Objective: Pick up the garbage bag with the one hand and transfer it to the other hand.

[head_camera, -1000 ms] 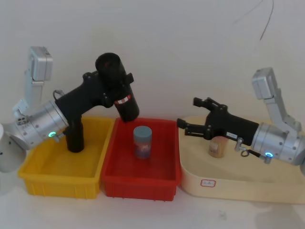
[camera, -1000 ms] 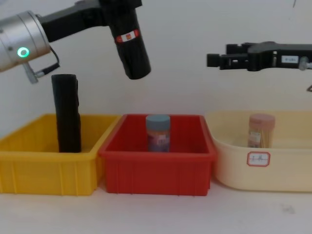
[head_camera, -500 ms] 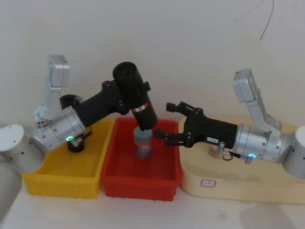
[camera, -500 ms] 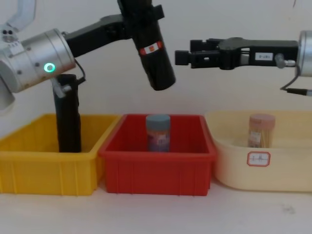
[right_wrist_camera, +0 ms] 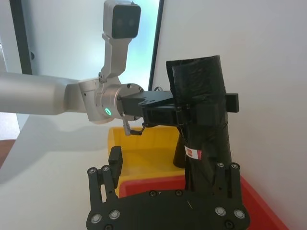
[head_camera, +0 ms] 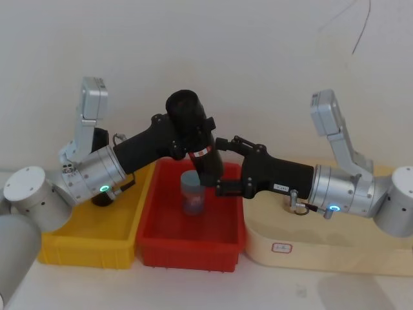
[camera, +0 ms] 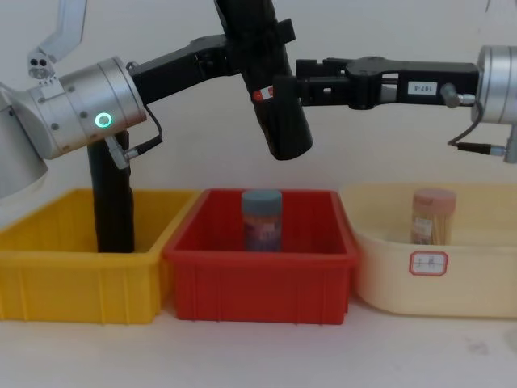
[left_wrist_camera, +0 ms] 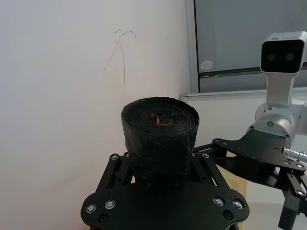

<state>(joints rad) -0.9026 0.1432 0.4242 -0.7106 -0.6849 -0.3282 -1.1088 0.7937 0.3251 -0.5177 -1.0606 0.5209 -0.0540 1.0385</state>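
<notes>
The garbage bag (head_camera: 195,137), a black roll with a red-and-white label (camera: 259,95), hangs tilted above the red bin. My left gripper (head_camera: 184,132), on the green-ringed wrist, is shut on its upper half; the left wrist view has the roll's end (left_wrist_camera: 159,127) between the fingers (left_wrist_camera: 114,165). My right gripper (head_camera: 221,165), on the blue-ringed wrist, is open at the roll's lower part. In the right wrist view the roll (right_wrist_camera: 204,120) stands between the spread fingers (right_wrist_camera: 114,165), close against one of them. In the chest view the right gripper (camera: 284,87) crosses the roll at label height.
A yellow bin (head_camera: 84,239) on the left holds another upright black roll (camera: 111,202). The red bin (head_camera: 187,248) holds a blue-lidded jar (head_camera: 192,191) right below the held roll. A cream tray (head_camera: 310,248) on the right holds a pink-lidded jar (camera: 434,217).
The left arm has carried the roll rightward over the red bin. The right arm has swung left from the cream tray until its open fingers straddle the roll's lower part.
</notes>
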